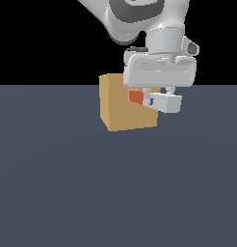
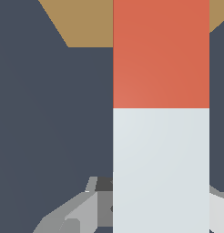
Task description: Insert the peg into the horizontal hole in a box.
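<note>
The peg (image 1: 156, 100) is a straight bar with a square section and flat, smooth faces. One half is red-orange and the other half is pale grey-white, with a sharp line between the two colours. It lies level in the air, above the worktop (image 1: 115, 193). The tool (image 1: 159, 99) is clenched on the pale half, with one finger on each side of the bar. The red end points at the box (image 1: 123, 108) and is against its side face in the exterior view. I cannot tell if this end is already inside the hole, because the hole itself is not visible.

The box is a plain tan cube with matte faces and it stands on the worktop. The worktop is flat, dark blue-grey and without texture. Behind it the background is only black.
</note>
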